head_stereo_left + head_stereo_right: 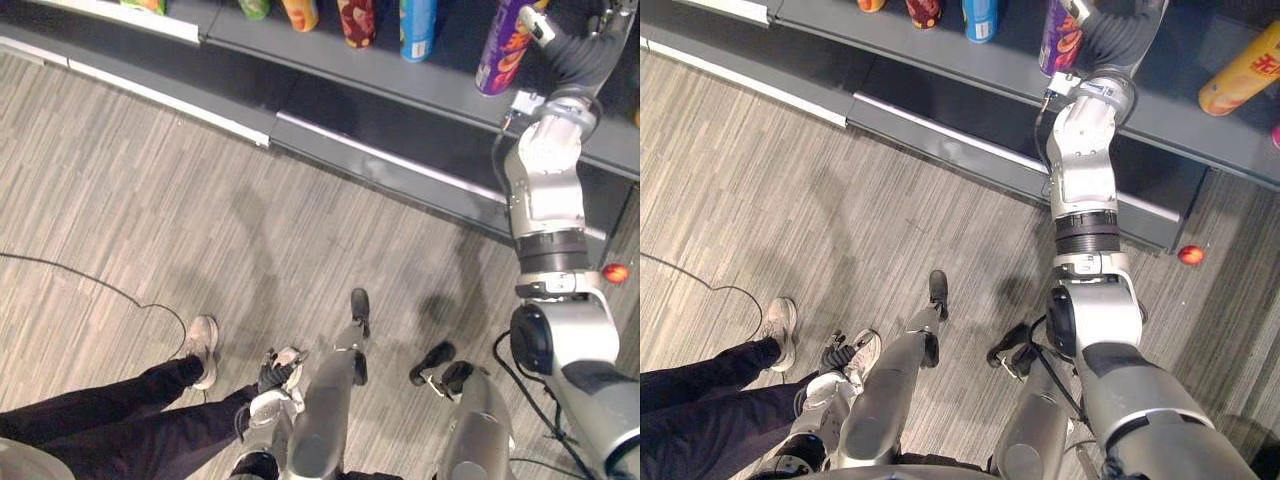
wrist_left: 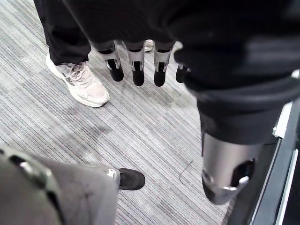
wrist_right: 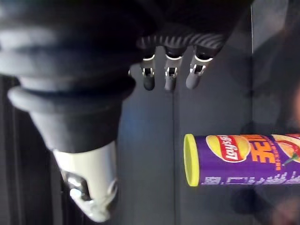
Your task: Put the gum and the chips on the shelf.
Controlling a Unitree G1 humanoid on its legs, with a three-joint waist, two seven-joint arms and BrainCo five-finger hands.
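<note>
A purple chips can [image 1: 505, 45] with a yellow lid [image 3: 189, 159] stands upright on the grey shelf [image 1: 400, 85]. My right arm reaches up to that shelf. My right hand [image 3: 168, 77] hovers just beside the can with straight fingers, apart from it and holding nothing. My left hand [image 2: 136, 65] hangs low at my side over the floor, fingers relaxed and empty; it also appears as my left hand [image 1: 272, 375] in the left eye view. A small red round object [image 1: 615, 272] lies on the floor at the foot of the shelf.
Other cans stand on the shelf: blue [image 1: 417, 25], red [image 1: 357, 20], orange [image 1: 300, 12]. A yellow-orange can [image 1: 1245, 70] stands further right. A person in dark trousers and pale sneakers [image 1: 203, 348] stands close at my left. A lower shelf ledge [image 1: 370, 150] juts out.
</note>
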